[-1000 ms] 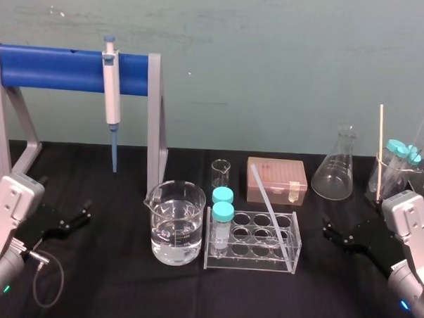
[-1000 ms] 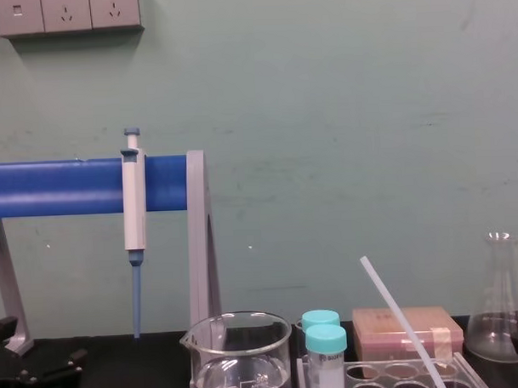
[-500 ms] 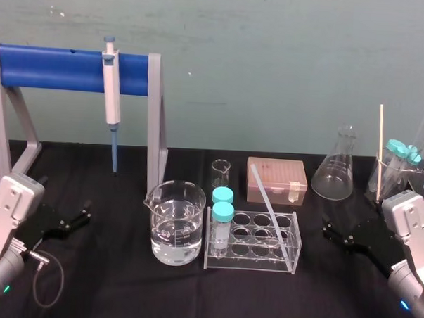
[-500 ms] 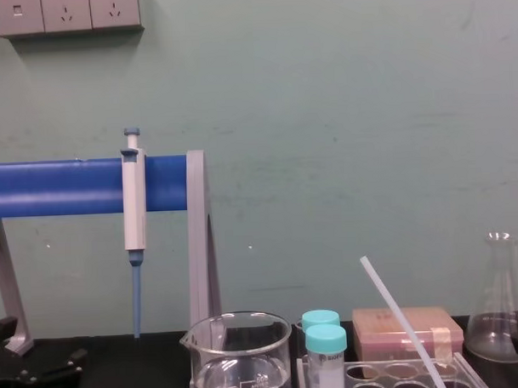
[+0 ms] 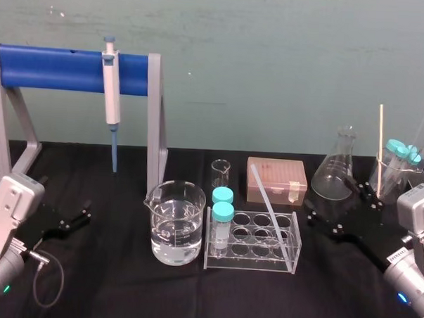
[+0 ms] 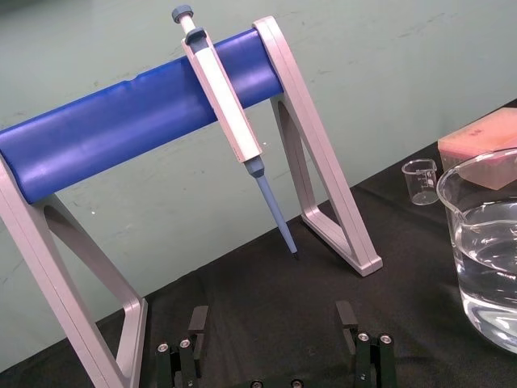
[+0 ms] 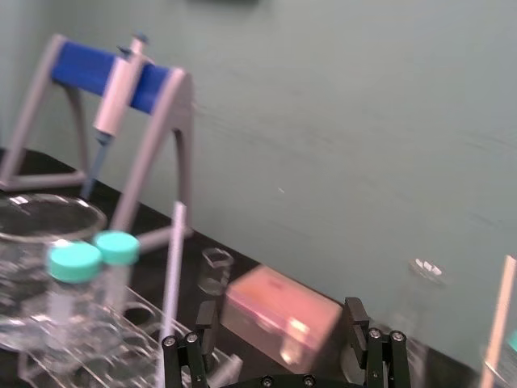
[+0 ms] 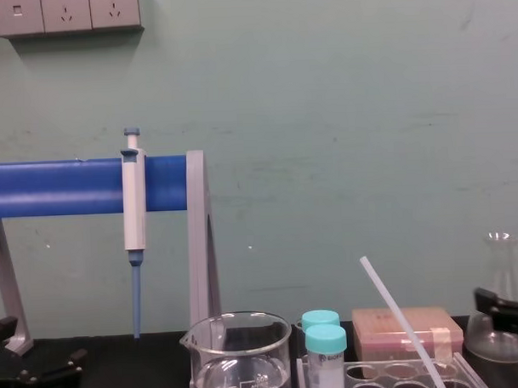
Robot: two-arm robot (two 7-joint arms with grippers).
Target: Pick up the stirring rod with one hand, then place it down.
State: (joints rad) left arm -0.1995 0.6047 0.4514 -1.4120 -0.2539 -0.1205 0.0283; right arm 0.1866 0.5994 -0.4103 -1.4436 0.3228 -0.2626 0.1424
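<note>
The stirring rod [image 5: 271, 209], thin, white and translucent, leans slanted in the clear test tube rack [image 5: 253, 263]; its upper end points toward the pink box. It also shows as the stirring rod [image 8: 402, 323] and the stirring rod [image 7: 173, 260]. My right gripper [image 5: 328, 198] hovers open just right of the rack, in front of the flask, with nothing between its fingers [image 7: 356, 314]. One right finger [image 8: 503, 309] enters low on the right. My left gripper [image 5: 66, 195] rests open on the black table at the far left; the left gripper [image 6: 272, 317] is empty.
A water beaker [image 5: 174, 224] and two teal-capped tubes [image 5: 222, 217] stand left of the rod. Behind are a small beaker [image 5: 220, 173], a pink box [image 5: 276, 180] and a conical flask [image 5: 337, 168]. A pipette [image 5: 111, 95] hangs on the blue stand [image 5: 57, 68]. A tube-filled beaker [image 5: 394, 170] stands far right.
My right gripper has lifted and moved left toward the rack, now in front of the flask. The left arm and the rod have not moved.
</note>
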